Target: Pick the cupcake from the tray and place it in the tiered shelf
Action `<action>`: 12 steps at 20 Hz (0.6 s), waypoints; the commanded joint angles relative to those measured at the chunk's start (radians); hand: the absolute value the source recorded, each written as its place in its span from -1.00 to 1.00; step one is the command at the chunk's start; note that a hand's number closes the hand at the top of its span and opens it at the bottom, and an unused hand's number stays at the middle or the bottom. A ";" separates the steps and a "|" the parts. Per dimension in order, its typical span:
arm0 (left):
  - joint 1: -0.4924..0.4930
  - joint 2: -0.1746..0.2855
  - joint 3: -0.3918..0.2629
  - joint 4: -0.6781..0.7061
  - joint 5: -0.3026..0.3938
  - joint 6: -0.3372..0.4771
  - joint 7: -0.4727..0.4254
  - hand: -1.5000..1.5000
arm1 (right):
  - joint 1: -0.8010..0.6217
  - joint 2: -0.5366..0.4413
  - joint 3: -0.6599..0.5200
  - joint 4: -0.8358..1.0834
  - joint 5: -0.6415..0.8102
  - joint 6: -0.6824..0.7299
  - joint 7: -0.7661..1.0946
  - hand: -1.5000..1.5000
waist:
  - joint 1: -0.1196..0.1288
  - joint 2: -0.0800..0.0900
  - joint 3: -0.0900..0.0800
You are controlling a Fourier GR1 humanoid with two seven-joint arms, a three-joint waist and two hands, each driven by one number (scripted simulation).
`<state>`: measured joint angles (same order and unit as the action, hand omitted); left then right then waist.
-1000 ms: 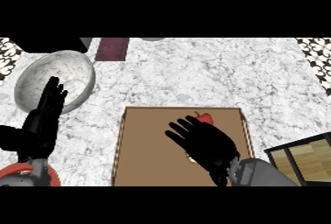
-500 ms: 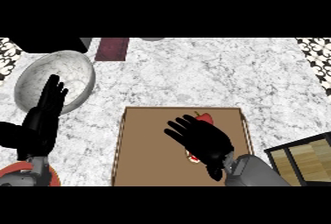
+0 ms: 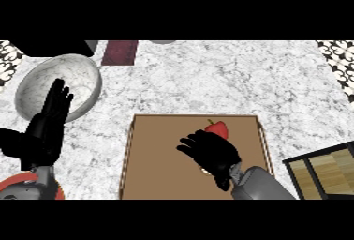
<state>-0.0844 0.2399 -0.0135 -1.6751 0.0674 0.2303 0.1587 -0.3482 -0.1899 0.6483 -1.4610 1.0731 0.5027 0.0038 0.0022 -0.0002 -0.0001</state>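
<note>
Cupcake (image 3: 216, 130): on the brown tray (image 3: 155, 154), right of the tray's middle, mostly covered from above by the right robot hand (image 3: 213, 157). A red bell pepper with a small green tip, poking out just beyond the fingertips on the far side. Of the cupcake, only a small pale speck in sight at the near left edge of the palm.

Right robot hand: black, coming in from the near right on a grey forearm (image 3: 261, 183), palm down over the tray, fingers bent down and curled about the cupcake.

Tray: flat on the white-grey marbled worktop (image 3: 207, 79), near the middle, with a raised rim along its far and right sides.

Tiered shelf (image 3: 325, 168): at the near right corner, just right of the tray and apart from it; dark frame, pale wooden boards, cut off by the view's edge.

Left robot hand (image 3: 45, 129): at the left edge, open, fingers straight and pointing far, resting, holding nothing; fingertips overlapping the near rim of a marbled grey bowl (image 3: 79, 77).

Along the far edge: a dark red rectangular thing (image 3: 120, 51) by the bowl's far right side, and a black shape (image 3: 55, 47) left of it. In the near left corner, under the left forearm: something red-orange (image 3: 17, 181), partly hidden.
</note>
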 commanded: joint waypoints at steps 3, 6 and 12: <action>0.015 -0.002 0.041 0.024 0.018 -0.052 -0.037 0.00 | -0.032 0.024 0.020 0.075 0.086 -0.035 -0.083 1.00 | 0.002 0.000 0.000; 0.020 -0.003 0.036 -0.004 0.007 -0.057 -0.030 0.00 | -0.025 -0.008 0.026 0.151 0.138 -0.185 -0.170 1.00 | 0.004 0.001 0.000; 0.057 -0.005 0.071 0.006 0.000 -0.023 -0.030 0.00 | 0.310 -0.179 -0.085 -0.085 0.120 -0.269 -0.027 1.00 | -0.070 -0.012 0.001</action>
<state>-0.0516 0.2204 0.0232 -1.6736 0.0586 0.2046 0.1358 -0.2215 -0.2615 0.6372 -1.4917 1.2007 0.3162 -0.0801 -0.0218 -0.0089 0.0000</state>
